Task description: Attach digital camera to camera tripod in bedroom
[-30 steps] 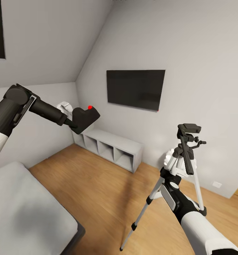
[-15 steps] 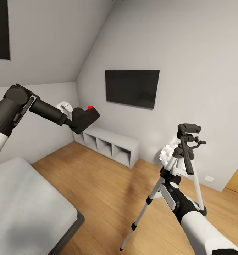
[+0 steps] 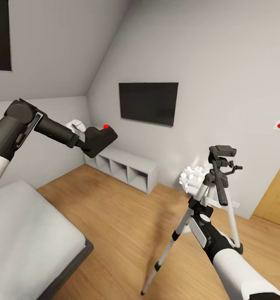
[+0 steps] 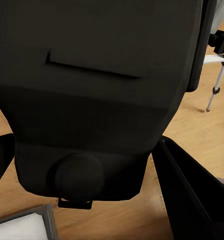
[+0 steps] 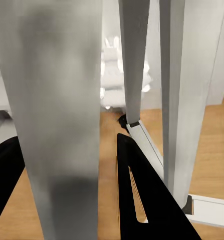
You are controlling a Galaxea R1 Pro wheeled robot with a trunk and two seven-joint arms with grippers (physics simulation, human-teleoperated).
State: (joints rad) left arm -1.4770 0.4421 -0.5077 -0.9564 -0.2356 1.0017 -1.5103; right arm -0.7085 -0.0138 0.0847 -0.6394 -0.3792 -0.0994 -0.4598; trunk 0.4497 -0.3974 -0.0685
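From the head view: left gripper (image 3: 86, 143) clamped on the digital camera (image 3: 100, 138), held up in the air at the left, red dot on top, in front of the grey cubby shelf (image 3: 122, 168) that stands against the far wall. Above the shelf, a black TV (image 3: 148, 102) on the pale wall. At the right, the camera tripod (image 3: 210, 196) upright on the wooden floor (image 3: 127, 225), black pan head uppermost, long handle slanting down, silver legs splayed. Right gripper (image 3: 203, 199) up against the legs just below the head, fingers hidden behind the wrist, so grip not readable from here. White ball-cluster lamp (image 3: 191, 178) behind the tripod, wooden door (image 3: 277, 196) at the far right, bed (image 3: 27, 246) at lower left, well apart from the tripod.

Through the left wrist view: dark camera body (image 4: 99, 95) close against the lens, a black finger (image 4: 192, 195) pressed beside it; tripod leg (image 4: 217, 85) over wood beyond.

Through the right wrist view: thick silver tripod leg (image 5: 61, 125) between two black fingers (image 5: 142, 200), jaws narrowed around it; contact itself not certain. Two more legs beside it, lamp (image 5: 124, 70) pale behind.
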